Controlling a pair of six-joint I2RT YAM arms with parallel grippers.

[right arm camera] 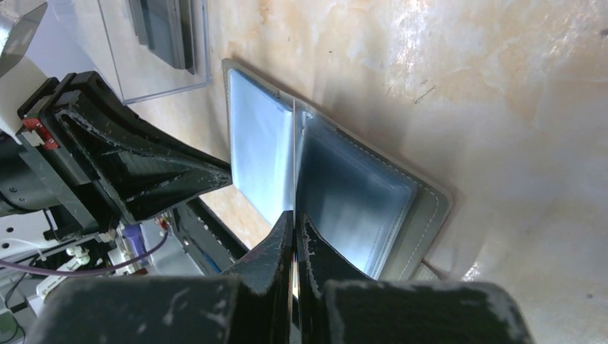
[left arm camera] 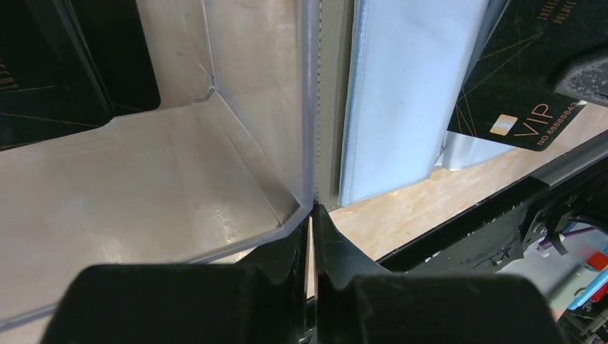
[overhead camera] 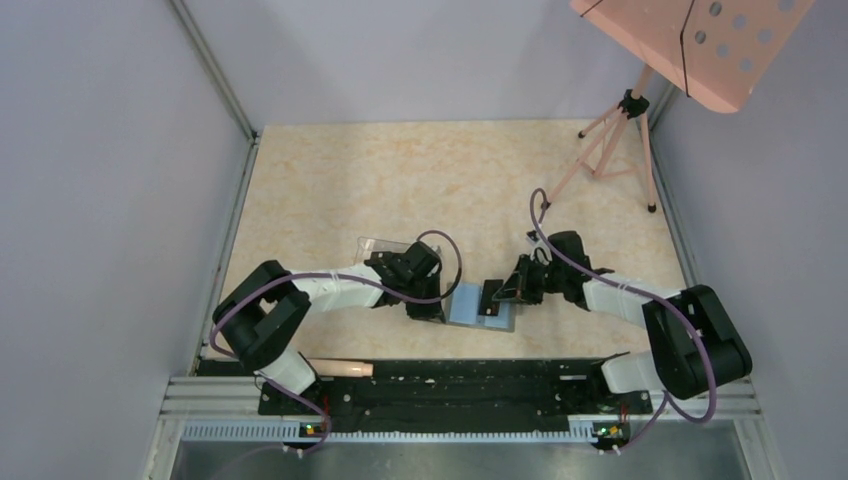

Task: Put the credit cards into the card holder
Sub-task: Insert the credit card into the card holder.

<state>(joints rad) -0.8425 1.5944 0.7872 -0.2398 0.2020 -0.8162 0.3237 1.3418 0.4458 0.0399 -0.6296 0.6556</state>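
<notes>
Easing credit card (left arm camera: 516, 86) toward card holder (right arm camera: 358, 193) pocket with right claw (right arm camera: 295, 216) pinched shut on it, left claw (left arm camera: 313, 213) shut beside holder's rim (keep card level, rim steady).

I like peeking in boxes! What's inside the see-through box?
A stack of dark cards sits inside the clear box. How many there are, the stack itself hides.

The card holder (overhead camera: 466, 306) lies on the counter (overhead camera: 400, 170) near its front edge, a credit card (overhead camera: 491, 297) over it, the clear box (overhead camera: 380, 246) just behind-left.
</notes>
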